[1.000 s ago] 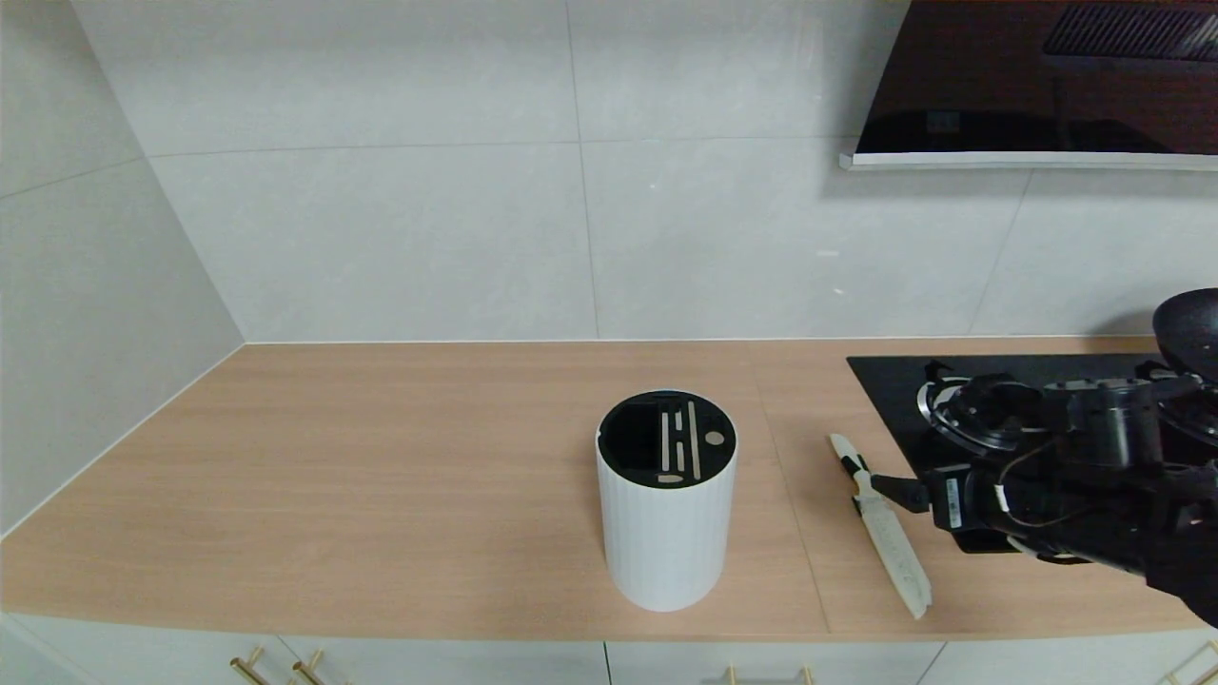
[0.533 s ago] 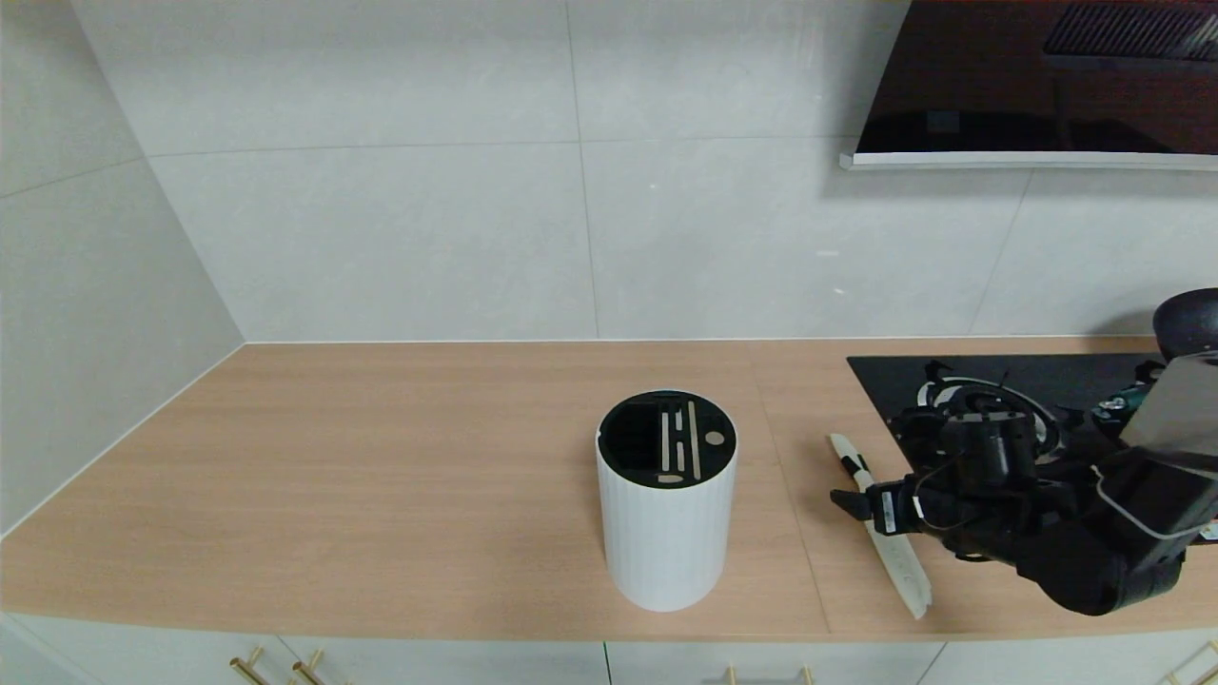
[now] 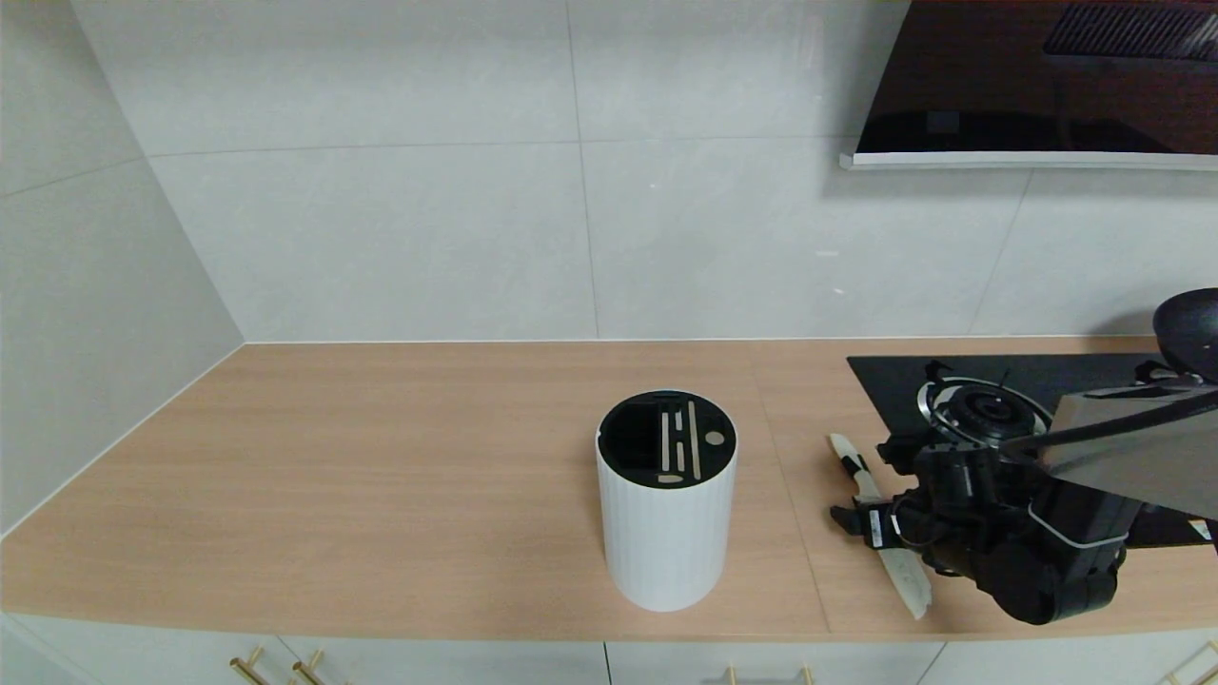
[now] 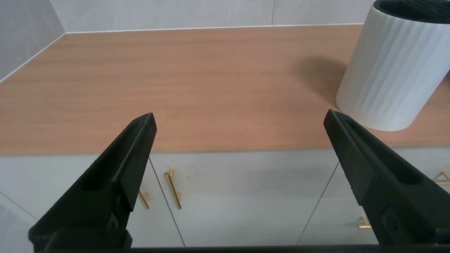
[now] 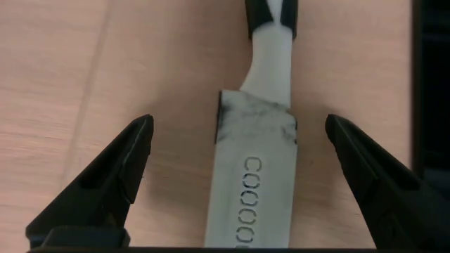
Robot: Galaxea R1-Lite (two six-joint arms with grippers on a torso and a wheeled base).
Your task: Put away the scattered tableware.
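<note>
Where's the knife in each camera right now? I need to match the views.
Head view: the knife lies on the counter, right of the white holder, beside the stove.
Left wrist view: not in it; the holder stands on the counter.
Right wrist view: the knife lies inside the open right claw.
Shared landmark: the wooden counter.

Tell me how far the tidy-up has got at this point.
Done: nothing yet; no utensil sticks out of the white knife holder. In hand: the open right end effector straddles the knife, which lies flat on the countertop beside the hob, not gripped. Left: close on it, lift it, and slot it into the holder.
</note>
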